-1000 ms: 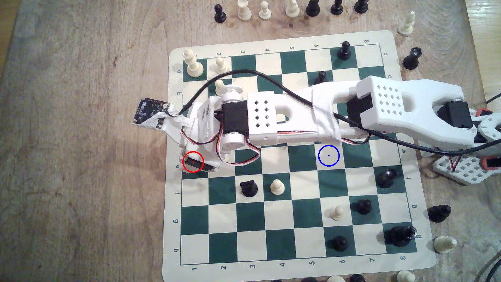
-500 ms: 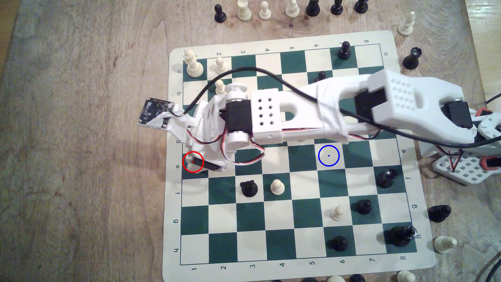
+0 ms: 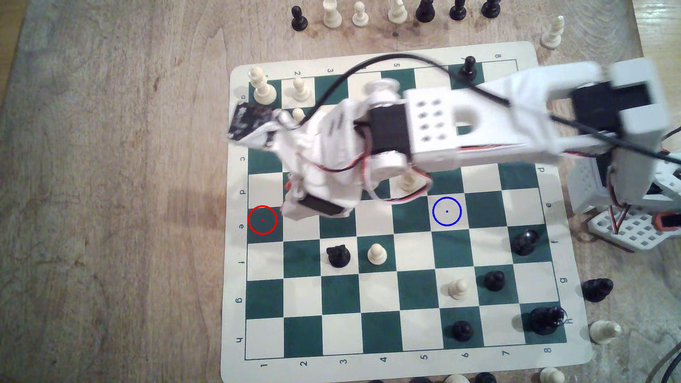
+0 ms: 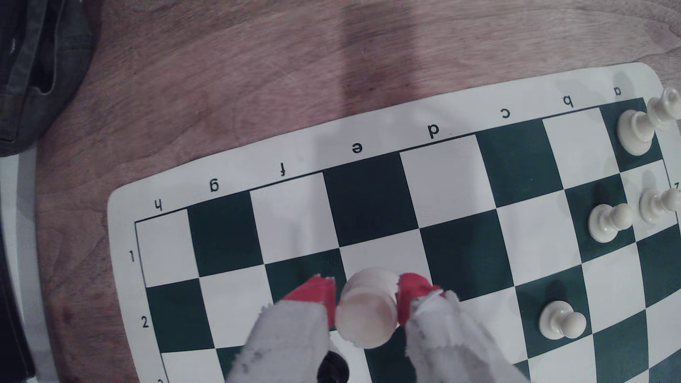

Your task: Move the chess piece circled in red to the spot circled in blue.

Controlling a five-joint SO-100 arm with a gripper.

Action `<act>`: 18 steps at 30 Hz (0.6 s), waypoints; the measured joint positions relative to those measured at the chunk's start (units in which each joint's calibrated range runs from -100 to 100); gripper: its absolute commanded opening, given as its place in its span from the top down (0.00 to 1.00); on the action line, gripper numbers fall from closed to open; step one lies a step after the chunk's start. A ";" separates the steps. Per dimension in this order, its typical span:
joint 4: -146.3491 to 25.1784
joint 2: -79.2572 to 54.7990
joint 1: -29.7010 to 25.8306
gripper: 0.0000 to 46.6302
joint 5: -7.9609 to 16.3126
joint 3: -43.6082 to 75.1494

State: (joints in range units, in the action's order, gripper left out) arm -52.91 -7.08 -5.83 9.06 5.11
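Start at the exterior view's left: your red ring [image 3: 262,220] sits on a bare dark green square at the board [image 3: 383,362] edge, rank e, file 1. The gripper [image 4: 366,294] hangs blurred above the squares just at 2 o'clock of that ring. In the wrist view its red-tipped fingers [image 4: 313,292] are clenched on the chess piece circled in red [image 4: 368,309], one pad on each side of the stout cream body, the round top facing the camera and clear of the board.

Moving right, the e rank between the gripper and the spot circled in blue [image 3: 446,211] shows bare squares. At 6 o'clock of that lane stand a black piece [image 3: 338,255] and a cream pawn [image 3: 377,254], one rank down, apart from the lane. At 11 o'clock of the blue ring a cream piece [image 3: 408,181] stands near, partly under the arm's wires [image 3: 405,199]. The blue-ringed cream square itself is bare, with bare green squares at 3 and 9 o'clock of it.
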 measured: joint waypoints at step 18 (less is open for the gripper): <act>5.18 33.51 -1.70 0.99 0.00 -40.31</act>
State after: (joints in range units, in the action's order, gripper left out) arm -47.73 26.43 -7.52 9.06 -35.20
